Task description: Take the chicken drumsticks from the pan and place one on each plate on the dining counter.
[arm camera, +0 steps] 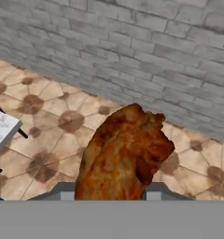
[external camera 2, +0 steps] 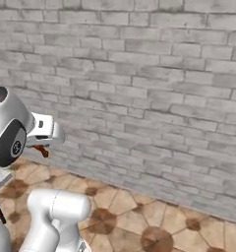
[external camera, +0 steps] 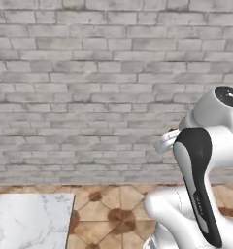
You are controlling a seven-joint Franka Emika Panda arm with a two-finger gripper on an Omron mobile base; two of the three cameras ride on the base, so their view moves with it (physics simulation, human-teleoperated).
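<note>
Pincer point(arm camera: 111, 198) clamped on chicken drumstick point(arm camera: 125, 154), up over tiled floor point(arm camera: 48, 140) nr dining counter point(external camera: 31, 219).

Chicken drumstick point(arm camera: 123, 156) large in the lower centre, orange-brown with darker charred patches, thick end uppermost, lower end running down between the fingers point(arm camera: 67, 192) of the gripper point(arm camera: 110, 193), which clamp it from either side. Brown and tan tiled floor point(arm camera: 53, 116) behind it, well apart from the meat. Grey brick wall point(arm camera: 132, 51) across the upper half. Corner of the white marble dining counter point(arm camera: 1, 130) at the left edge, thin dark legs showing beside it.
</note>
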